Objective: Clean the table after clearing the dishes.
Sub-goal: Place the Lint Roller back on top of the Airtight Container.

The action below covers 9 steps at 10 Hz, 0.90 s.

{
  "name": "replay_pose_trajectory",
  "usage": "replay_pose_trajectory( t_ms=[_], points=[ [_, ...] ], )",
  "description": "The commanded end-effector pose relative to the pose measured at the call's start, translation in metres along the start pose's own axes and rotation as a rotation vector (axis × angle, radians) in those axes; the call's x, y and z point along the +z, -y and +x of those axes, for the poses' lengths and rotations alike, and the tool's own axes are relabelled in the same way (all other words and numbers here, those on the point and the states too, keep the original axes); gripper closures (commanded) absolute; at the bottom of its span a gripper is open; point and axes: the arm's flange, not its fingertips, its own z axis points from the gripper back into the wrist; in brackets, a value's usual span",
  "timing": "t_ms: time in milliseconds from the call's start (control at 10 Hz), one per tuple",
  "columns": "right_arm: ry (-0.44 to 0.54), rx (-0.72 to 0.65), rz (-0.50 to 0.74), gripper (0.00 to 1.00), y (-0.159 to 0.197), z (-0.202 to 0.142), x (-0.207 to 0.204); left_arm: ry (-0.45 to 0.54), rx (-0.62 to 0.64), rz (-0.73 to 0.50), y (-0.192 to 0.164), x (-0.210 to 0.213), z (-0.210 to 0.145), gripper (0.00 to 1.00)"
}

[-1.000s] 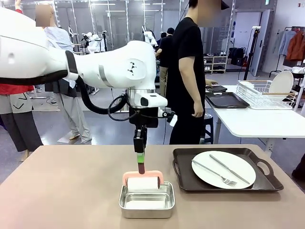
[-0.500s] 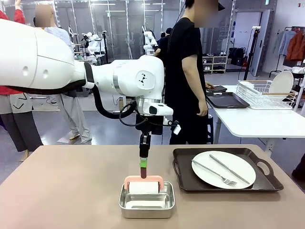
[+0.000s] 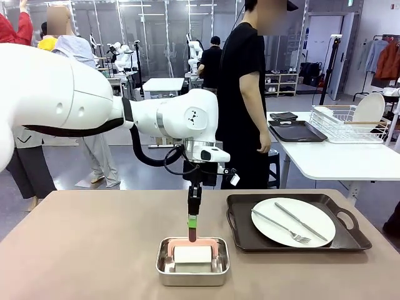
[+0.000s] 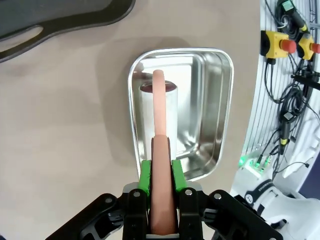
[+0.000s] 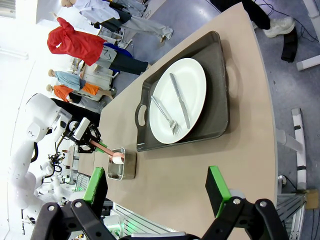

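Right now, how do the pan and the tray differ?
The pan is shiny steel; the tray is dark brown. The pan is smaller, without handles; the tray is wider, with a cut-out handle at each end. The pan has the roller in it, its handle in the left gripper; the tray carries a plate with fork and knife. Both are rectangular, round-cornered, and sit on the table.

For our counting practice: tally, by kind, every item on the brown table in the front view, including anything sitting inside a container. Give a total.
Tray: 1
Plate: 1
Fork: 1
Knife: 1
Steel pan: 1
Roller: 1
Total: 6
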Motion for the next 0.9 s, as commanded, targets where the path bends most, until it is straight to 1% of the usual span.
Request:
replay_pose_trajectory(
  t_ms=[0, 200, 300, 400, 500, 600, 700, 800],
  points=[
    [0.006, 0.006, 0.010, 0.00, -0.002, -0.002, 0.003, -0.023, 0.027, 0.008, -0.010, -0.003, 0.002, 0.79],
    [0.006, 0.006, 0.010, 0.00, -0.002, -0.002, 0.003, -0.035, 0.039, 0.010, -0.013, -0.007, -0.001, 0.79],
    [0.006, 0.006, 0.010, 0.00, -0.002, -0.002, 0.003, -0.031, 0.035, 0.013, -0.014, -0.006, 0.000, 0.56],
    [0.006, 0.006, 0.010, 0.00, -0.002, -0.002, 0.003, -0.031, 0.029, 0.011, -0.015, -0.007, 0.000, 0.53],
    [0.006, 0.006, 0.010, 0.00, -0.002, -0.002, 0.003, -0.026, 0.025, 0.016, -0.014, -0.006, -0.002, 0.30],
    [0.006, 0.006, 0.010, 0.00, -0.002, -0.002, 0.003, -0.008, 0.021, 0.029, -0.010, 0.001, -0.006, 0.27],
    [0.006, 0.006, 0.010, 0.00, -0.002, -0.002, 0.003, -0.009, 0.026, 0.028, -0.007, 0.007, -0.011, 0.04],
    [0.006, 0.006, 0.010, 0.00, -0.002, -0.002, 0.003, 0.034, 0.022, 0.040, -0.003, 0.013, -0.017, 0.02]
  ],
)
